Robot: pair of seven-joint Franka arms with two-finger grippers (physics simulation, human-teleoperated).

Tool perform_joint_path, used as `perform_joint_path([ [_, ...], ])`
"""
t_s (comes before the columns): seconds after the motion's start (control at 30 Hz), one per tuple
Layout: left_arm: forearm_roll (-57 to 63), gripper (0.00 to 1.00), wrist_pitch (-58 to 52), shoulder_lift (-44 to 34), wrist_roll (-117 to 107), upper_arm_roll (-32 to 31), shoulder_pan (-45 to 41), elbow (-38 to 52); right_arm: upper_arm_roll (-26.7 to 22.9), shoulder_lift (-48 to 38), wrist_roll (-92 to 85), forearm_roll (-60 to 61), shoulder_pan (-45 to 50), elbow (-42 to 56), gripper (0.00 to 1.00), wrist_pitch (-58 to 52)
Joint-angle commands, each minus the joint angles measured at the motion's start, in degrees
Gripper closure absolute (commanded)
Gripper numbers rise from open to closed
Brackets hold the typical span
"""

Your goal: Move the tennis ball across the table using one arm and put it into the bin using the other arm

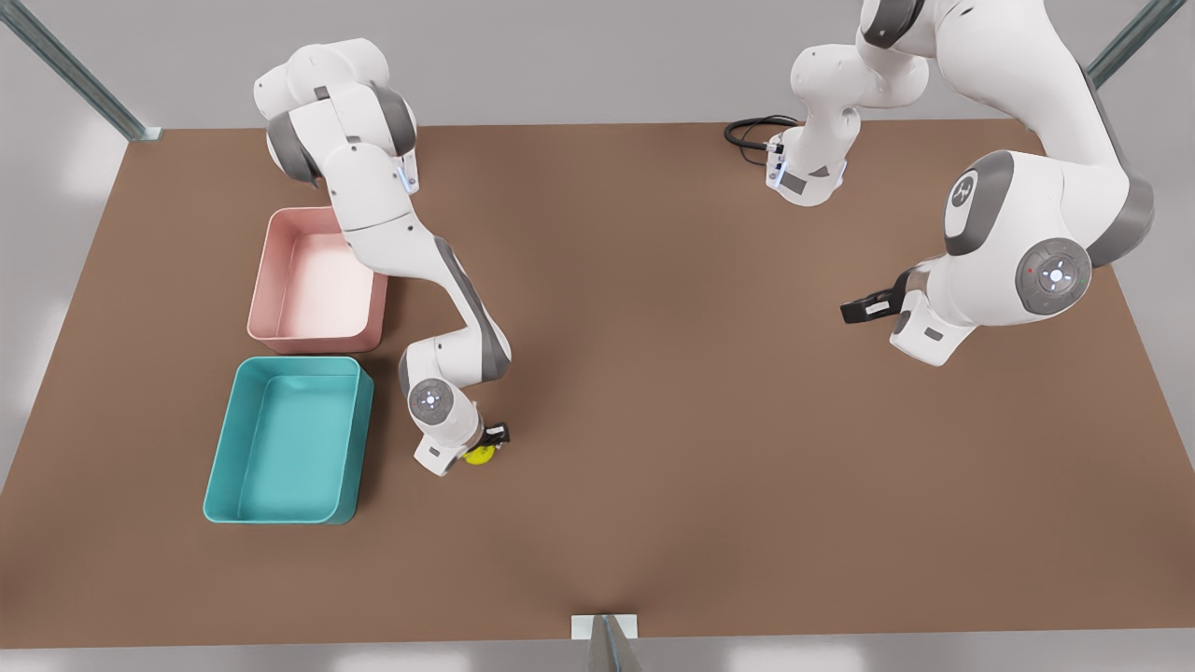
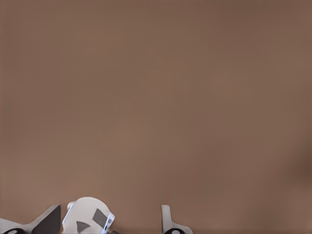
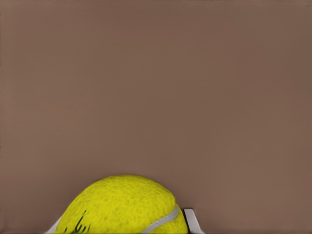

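Note:
The yellow-green tennis ball (image 1: 480, 455) (image 3: 124, 207) lies low over the brown table (image 1: 672, 392), just off the teal bin (image 1: 285, 439) toward the front view's right. My right gripper (image 1: 484, 450) comes down over the ball, shut on it, with a fingertip (image 3: 191, 219) pressed against its side. Whether the ball rests on the table or hangs just above it cannot be told. My left gripper (image 1: 864, 308) hangs above the table at the front view's right, far from the ball. It is open, its fingers (image 2: 166, 219) apart with nothing between them.
A pink tray (image 1: 317, 285) stands directly behind the teal bin, and the right arm's forearm (image 1: 448, 280) reaches past its corner. A black cable (image 1: 752, 131) lies at the far edge beside the left arm's base (image 1: 812, 159).

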Motion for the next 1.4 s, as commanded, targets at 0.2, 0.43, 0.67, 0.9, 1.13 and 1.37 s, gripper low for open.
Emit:
perform_joint_path([
  [0.2,0.0,0.00,-0.1,0.1,-2.0,0.0,0.0,0.0,1.4,-1.6,0.3,-0.6,-0.1,0.9,0.54,-0.7],
  [0.43,-0.1,0.00,-0.2,0.1,-2.0,0.0,-0.1,0.0,0.2,-7.2,-7.0,-6.2,-2.7,2.1,0.54,-1.0],
  [0.67,0.0,0.00,-0.3,0.0,-2.0,0.0,-0.2,0.0,-4.3,-12.8,-37.6,-6.4,-14.7,2.0,0.54,-10.8],
  [0.9,-0.1,0.00,-0.2,0.4,-2.0,-0.1,-0.1,-0.4,-8.7,-10.0,-39.1,-3.5,-17.3,1.6,0.00,-13.4],
  [1.13,-0.1,0.00,-0.4,0.3,-2.0,-0.1,-0.3,-0.4,-8.2,-18.6,-22.1,-4.9,-17.2,6.0,0.00,-36.7],
  [1.37,-0.1,0.00,-0.4,0.3,-2.1,-0.1,-0.3,-0.5,1.9,-35.8,3.6,-17.4,-20.7,9.4,0.00,-60.1],
])
